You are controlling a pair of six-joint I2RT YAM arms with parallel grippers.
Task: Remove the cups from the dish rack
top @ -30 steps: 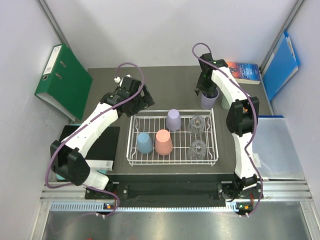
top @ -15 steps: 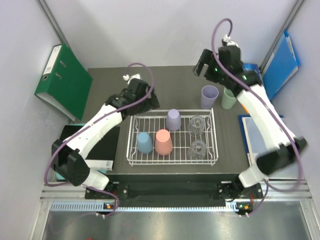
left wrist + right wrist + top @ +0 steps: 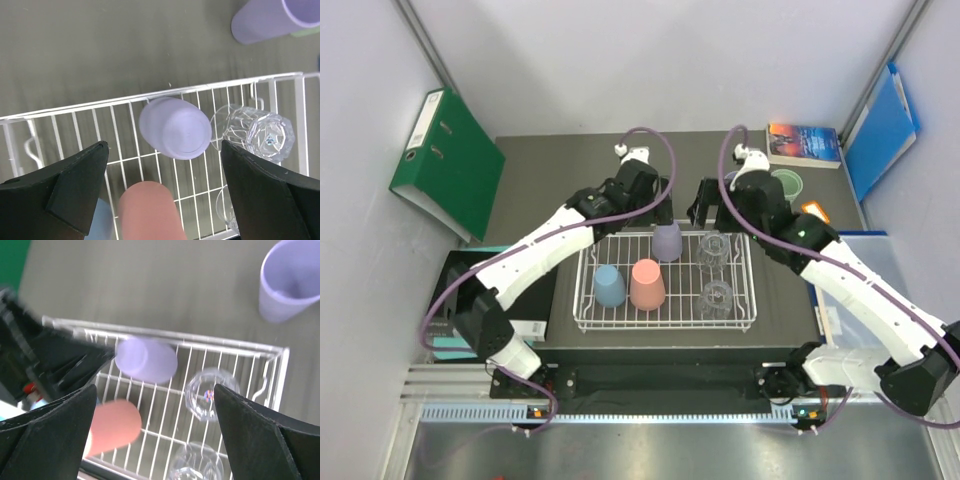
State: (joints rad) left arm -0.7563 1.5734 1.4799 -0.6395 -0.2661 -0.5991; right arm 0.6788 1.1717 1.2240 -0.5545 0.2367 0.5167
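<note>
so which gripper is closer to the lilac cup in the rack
Left. The left gripper hangs behind and above the lilac cup, open; the right gripper is off to the cup's right, above the far edge of the rack by a clear glass.

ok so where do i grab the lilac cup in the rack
Take the lilac cup by its side walls just below the upturned base, coming straight down. It stands mouth-down in the rack, narrow end up, with a glass close beside it, but the space to its left and behind it is free.
</note>
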